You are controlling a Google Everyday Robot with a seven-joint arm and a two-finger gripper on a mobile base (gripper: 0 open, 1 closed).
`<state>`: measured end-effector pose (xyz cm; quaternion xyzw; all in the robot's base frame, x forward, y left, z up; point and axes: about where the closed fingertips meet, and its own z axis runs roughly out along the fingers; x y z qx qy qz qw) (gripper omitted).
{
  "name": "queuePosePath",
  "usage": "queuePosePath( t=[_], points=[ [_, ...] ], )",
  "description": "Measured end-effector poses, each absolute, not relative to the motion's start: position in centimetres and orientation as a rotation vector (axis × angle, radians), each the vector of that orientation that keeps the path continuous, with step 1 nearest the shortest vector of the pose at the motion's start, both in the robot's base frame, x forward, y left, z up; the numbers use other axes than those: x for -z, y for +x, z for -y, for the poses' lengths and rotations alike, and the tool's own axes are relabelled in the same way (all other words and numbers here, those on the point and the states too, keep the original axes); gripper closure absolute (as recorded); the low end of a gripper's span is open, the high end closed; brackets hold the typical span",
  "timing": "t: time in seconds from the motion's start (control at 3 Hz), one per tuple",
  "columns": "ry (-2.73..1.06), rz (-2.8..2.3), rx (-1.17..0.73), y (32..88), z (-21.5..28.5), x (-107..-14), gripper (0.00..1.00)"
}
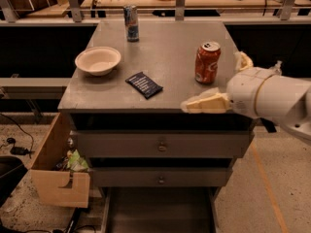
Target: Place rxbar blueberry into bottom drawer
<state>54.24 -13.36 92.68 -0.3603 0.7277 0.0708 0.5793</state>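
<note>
The rxbar blueberry (pixel 144 85), a flat dark navy bar with white text, lies on the grey cabinet top (pixel 165 42) near its front middle. The bottom drawer (pixel 158 211) is pulled open below the two knobbed drawers, and its grey tray looks empty. My gripper (pixel 214 81) hovers at the cabinet's front right corner, to the right of the bar. It is open and empty. One cream finger (pixel 204 103) reaches over the front edge and the other (pixel 243 61) sits to the right of the orange can.
An orange soda can (pixel 207 62) stands just left of my gripper. A white bowl (pixel 97 60) sits at the left and a tall blue can (pixel 130 23) at the back. A cardboard box (pixel 60 178) stands on the floor at the cabinet's left side.
</note>
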Motion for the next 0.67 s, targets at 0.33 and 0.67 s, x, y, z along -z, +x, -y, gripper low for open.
queuePosePath(
  t=[0.33,0.67],
  points=[
    [-0.835,-1.675,-0.324,56.4,9.0,-90.3,0.0],
    [-0.841,-1.641,-0.446,59.0,4.9,-88.8,0.0]
  ],
)
